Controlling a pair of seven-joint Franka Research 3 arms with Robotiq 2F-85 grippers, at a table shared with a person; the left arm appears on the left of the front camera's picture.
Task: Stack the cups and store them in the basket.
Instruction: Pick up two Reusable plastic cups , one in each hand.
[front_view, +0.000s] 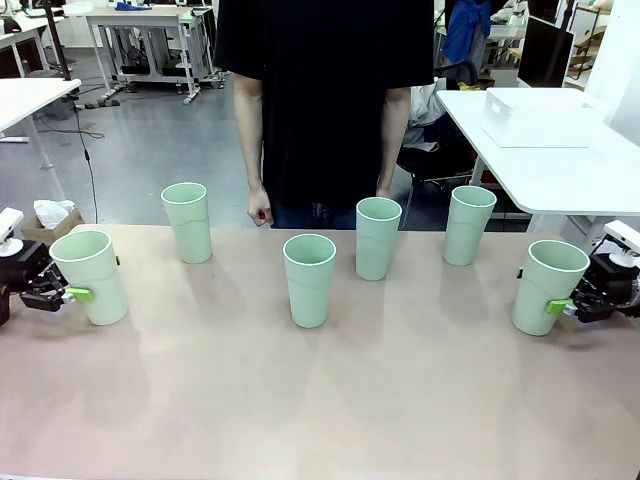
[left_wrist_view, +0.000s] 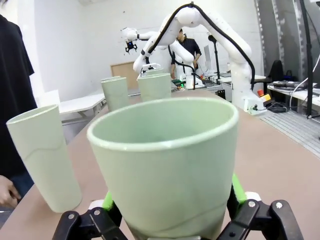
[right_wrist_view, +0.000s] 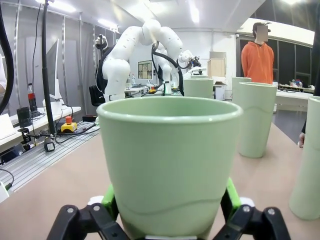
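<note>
Several pale green cups stand upright on the table. The far-left cup (front_view: 92, 262) sits between the fingers of my left gripper (front_view: 90, 292), which is open with a green pad at each side of the cup (left_wrist_view: 165, 160). The far-right cup (front_view: 548, 280) sits the same way inside my open right gripper (front_view: 550, 303), its pads flanking the cup (right_wrist_view: 167, 155). Other cups stand at back left (front_view: 188, 222), centre (front_view: 309, 280), just right of centre (front_view: 377, 237) and back right (front_view: 469, 225). The white basket (front_view: 540, 118) rests on a separate white table at the far right.
A person in a black shirt stands at the far edge, one fist (front_view: 260, 210) hanging just above the table. The white side table (front_view: 570, 170) lies beyond the back right corner. Bare tabletop (front_view: 320, 400) stretches in front of the cups.
</note>
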